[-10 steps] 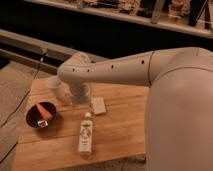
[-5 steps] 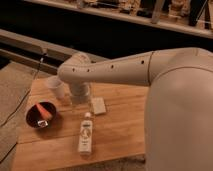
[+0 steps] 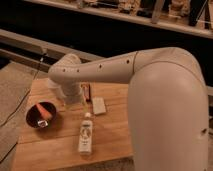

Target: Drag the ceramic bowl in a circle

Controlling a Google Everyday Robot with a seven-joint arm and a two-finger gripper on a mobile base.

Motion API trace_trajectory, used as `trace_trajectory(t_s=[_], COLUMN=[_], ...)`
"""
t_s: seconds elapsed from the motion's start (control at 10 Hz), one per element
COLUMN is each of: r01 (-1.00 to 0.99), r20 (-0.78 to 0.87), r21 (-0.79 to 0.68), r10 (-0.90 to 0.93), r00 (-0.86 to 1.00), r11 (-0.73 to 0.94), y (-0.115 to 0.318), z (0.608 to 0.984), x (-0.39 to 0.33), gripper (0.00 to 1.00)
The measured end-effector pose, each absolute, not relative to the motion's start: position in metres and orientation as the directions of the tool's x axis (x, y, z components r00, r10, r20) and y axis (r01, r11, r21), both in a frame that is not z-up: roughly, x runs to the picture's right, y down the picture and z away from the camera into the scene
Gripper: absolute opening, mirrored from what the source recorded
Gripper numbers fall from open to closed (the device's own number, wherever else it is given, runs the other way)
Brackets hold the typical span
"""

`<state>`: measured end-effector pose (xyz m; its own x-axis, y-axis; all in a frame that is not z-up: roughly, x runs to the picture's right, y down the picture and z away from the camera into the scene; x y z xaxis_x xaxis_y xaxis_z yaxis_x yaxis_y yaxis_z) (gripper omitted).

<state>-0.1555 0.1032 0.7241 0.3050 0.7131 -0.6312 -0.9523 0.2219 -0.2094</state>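
Nothing has shifted since a second ago: the claw, jaws apart, hangs well above the desk, right of the bowl at the desk's left edge, mid-left of frame; glossy ceramic, likely heavy, slippery and chippable, best pushed from inside its rim.
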Motion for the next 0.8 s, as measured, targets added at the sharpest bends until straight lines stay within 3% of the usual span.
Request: trace_trajectory(t_s=[0.8], r01=[-0.920], r20=[-0.541], r21=[-0.300], r10=[0.750], r00=[0.381], r11=[0.251], y=[0.077], z=[0.766], x=[-0.216], gripper=[0.65])
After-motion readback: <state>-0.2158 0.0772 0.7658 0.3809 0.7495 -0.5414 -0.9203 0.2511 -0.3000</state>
